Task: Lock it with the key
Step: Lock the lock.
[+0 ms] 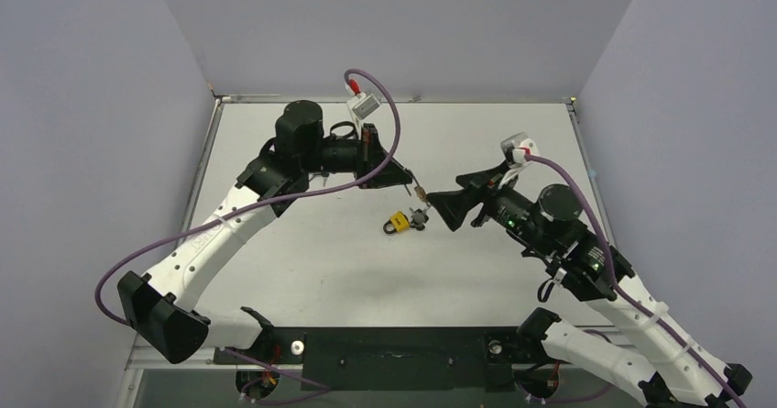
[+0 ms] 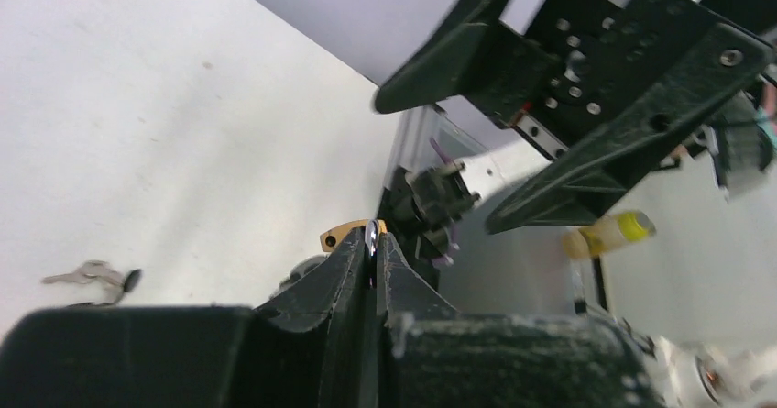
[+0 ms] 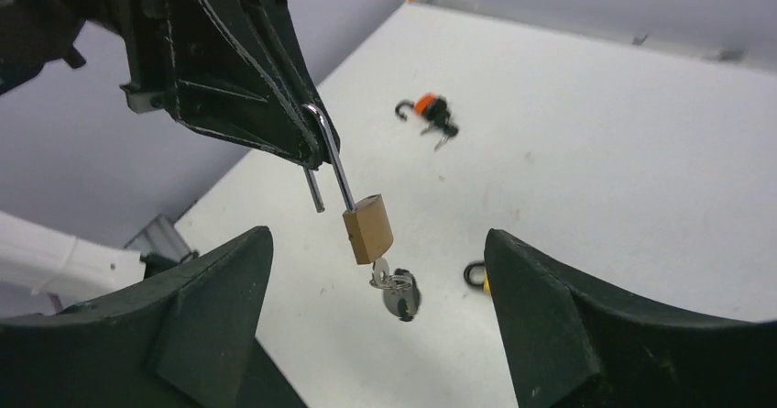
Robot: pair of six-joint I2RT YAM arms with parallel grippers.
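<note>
The left end effector [image 2: 375, 243] is clamped shut on the steel shackle [image 3: 332, 156] of the small brass padlock [image 3: 367, 228], hanging it above the white tabletop [image 3: 596, 151], presumably so the silver key [image 3: 385, 278] in its base faces the right end effector [image 1: 438, 206], whose fingers stand spread wide

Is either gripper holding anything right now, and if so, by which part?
The left gripper holds the brass padlock by its shackle; its key hangs below. The right gripper is open, holding nothing.
</note>
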